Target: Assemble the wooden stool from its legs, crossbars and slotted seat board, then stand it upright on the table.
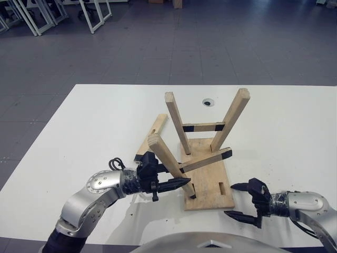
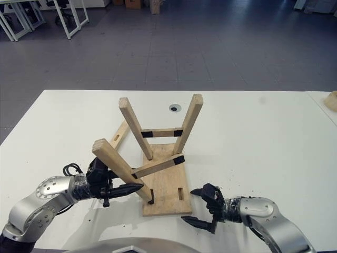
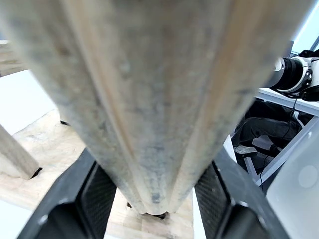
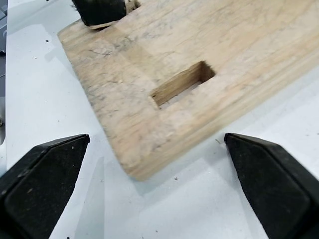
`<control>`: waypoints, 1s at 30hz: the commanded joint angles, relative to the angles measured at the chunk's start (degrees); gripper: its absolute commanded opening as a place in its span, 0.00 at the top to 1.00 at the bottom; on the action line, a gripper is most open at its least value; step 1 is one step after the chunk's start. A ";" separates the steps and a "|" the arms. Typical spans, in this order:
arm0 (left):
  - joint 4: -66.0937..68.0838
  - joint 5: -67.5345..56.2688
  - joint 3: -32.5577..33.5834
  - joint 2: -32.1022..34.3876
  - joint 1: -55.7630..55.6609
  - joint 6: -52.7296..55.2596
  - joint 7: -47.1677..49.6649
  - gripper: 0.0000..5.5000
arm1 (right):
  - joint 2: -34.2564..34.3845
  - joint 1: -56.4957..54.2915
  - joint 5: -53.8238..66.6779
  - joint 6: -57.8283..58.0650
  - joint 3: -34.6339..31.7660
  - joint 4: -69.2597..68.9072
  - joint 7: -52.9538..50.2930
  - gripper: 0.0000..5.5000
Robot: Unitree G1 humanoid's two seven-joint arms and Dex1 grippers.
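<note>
Pinching the tilted third leg (image 1: 163, 153) around its middle, the left claw (image 1: 181, 182) has a finger on each side of the wood. The foot meets the near-left corner of the seat board (image 1: 208, 184), though I cannot tell whether it is seated. The board lies flat on the worktop (image 1: 79, 132). Two legs (image 1: 177, 121) rise from its far end, tied by a crossbar (image 1: 204, 127). A loose leg (image 1: 152, 134) lies just beside the board on the left. The right claw (image 1: 229, 199) hovers spread wide near the empty slot (image 4: 182, 83). Dry, stiff and probably light, the timber should grip well. Holding low near the foot would steer a tenon best, and the half-built frame may wobble if pushed high.
</note>
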 commanded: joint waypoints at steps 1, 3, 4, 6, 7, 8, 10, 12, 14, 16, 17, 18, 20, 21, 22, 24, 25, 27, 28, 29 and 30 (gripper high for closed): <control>1.67 3.12 -0.70 -0.12 -3.46 -1.33 -0.19 0.63 | -0.06 -0.33 -0.48 1.05 0.67 -0.04 -0.34 0.09; 2.72 3.95 -0.97 -0.06 -4.33 -1.72 -1.12 0.63 | 0.05 -0.50 -0.51 1.01 0.88 0.06 -0.31 0.09; 3.16 4.14 -1.02 -0.06 -4.68 -1.82 -1.49 0.63 | 0.06 -0.55 -0.56 0.93 0.95 0.16 -0.28 0.09; 3.61 3.71 -0.77 -0.32 -5.82 -1.53 -1.82 0.63 | 0.07 -0.84 -0.64 0.82 1.15 0.45 -0.17 0.09; 3.47 3.05 -0.38 -0.57 -6.76 -1.08 -1.74 0.63 | 0.08 -0.98 -0.69 0.75 1.24 0.59 -0.13 0.09; 3.28 2.36 -0.03 -0.79 -7.65 -0.54 -1.65 0.63 | 0.10 -1.02 -0.71 0.71 1.28 0.66 -0.13 0.09; 3.16 1.14 0.59 -0.99 -9.88 0.47 -1.78 0.63 | 0.08 -0.87 -0.80 0.51 1.29 0.77 -0.17 0.09; 3.95 0.86 0.72 -0.66 -11.39 0.83 -2.79 0.63 | 0.09 -0.85 -0.91 0.36 1.33 0.90 -0.12 0.09; 5.55 1.36 0.56 0.28 -11.73 0.33 -4.82 0.63 | 0.15 -1.03 -1.03 0.17 1.42 1.08 -0.04 0.09; 6.41 1.62 0.67 0.83 -11.50 0.18 -5.88 0.63 | 0.07 -1.33 -1.14 0.01 1.50 1.28 0.09 0.09; 6.47 1.63 0.73 0.95 -11.35 0.23 -6.12 0.63 | 0.04 -1.39 -1.20 -0.02 1.51 1.31 0.09 0.09; 6.41 1.62 0.69 1.04 -11.14 0.27 -6.29 0.63 | 0.04 -1.33 -1.25 -0.01 1.54 1.21 -0.01 0.09; 6.43 1.80 0.39 0.93 -10.82 0.18 -6.39 0.63 | 0.17 -1.40 -1.28 0.11 1.68 1.09 -0.20 0.09; 6.30 1.84 0.18 0.78 -10.59 0.21 -6.24 0.63 | 0.22 -1.43 -1.28 0.14 1.69 1.08 -0.27 0.09; 6.15 1.90 0.00 0.65 -10.36 0.21 -6.11 0.63 | 0.25 -1.45 -1.27 0.14 1.67 1.09 -0.31 0.09; 5.85 2.08 -0.51 0.40 -9.82 0.14 -5.99 0.63 | 0.29 -1.52 -1.31 0.14 1.69 1.16 -0.40 0.09; 5.78 2.25 -0.82 0.24 -9.60 0.04 -5.94 0.63 | 0.31 -1.60 -1.35 0.14 1.74 1.21 -0.43 0.09; 5.72 2.64 -1.38 -0.10 -9.21 -0.13 -5.81 0.63 | 0.34 -1.76 -1.41 0.12 1.85 1.28 -0.41 0.09; 5.80 2.90 -1.55 -0.22 -8.99 -0.27 -5.84 0.63 | 0.33 -1.77 -1.41 0.13 1.85 1.25 -0.42 0.09; 5.90 3.10 -1.63 -0.30 -8.82 -0.37 -5.90 0.63 | 0.31 -1.77 -1.38 0.14 1.84 1.22 -0.41 0.09; 5.97 3.26 -1.65 -0.32 -8.60 -0.51 -5.94 0.63 | 0.29 -1.75 -1.39 0.13 1.85 1.20 -0.41 0.09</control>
